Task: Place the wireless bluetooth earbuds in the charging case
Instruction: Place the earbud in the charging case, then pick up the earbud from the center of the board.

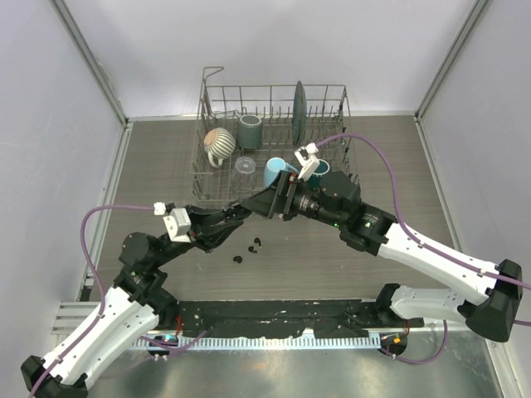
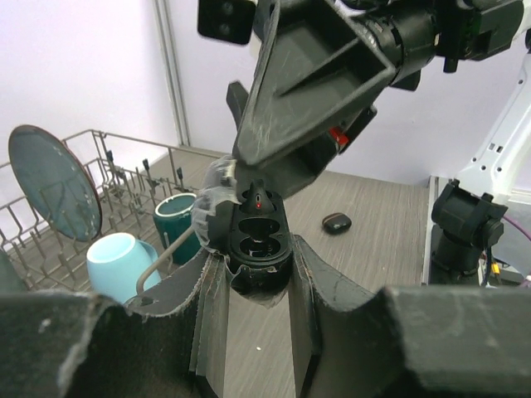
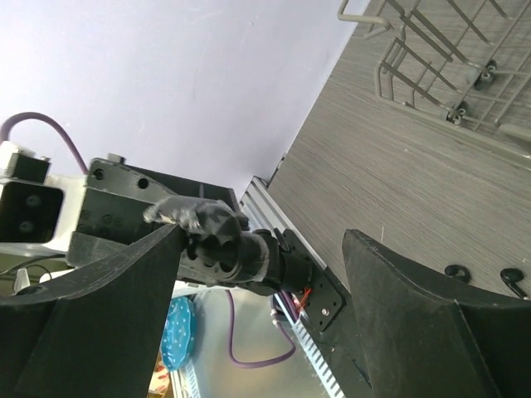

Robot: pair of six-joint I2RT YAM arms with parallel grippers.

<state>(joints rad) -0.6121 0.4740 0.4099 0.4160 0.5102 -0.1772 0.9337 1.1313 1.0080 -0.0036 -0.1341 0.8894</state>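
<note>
Left gripper (image 2: 257,255) clamps the charging case (image 2: 259,236); right gripper (image 3: 264,236), jaws apart, crowds its rim

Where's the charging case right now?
Left wrist view, centre: charging case clamped in the left gripper, right gripper just above it, dish rack to the left.

Pale lilac walls (image 1: 265,41), grey wood-grain table (image 1: 158,166) (aluminium corner posts (image 1: 90,62))

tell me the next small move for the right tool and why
Probably press the tiny black earbud with the red dot down into its socket with the right tool. It looks perched at the top rim of the open black charging case clamped in the left tool, and the right tool's fingers stand apart, so it seems released, not seated.
</note>
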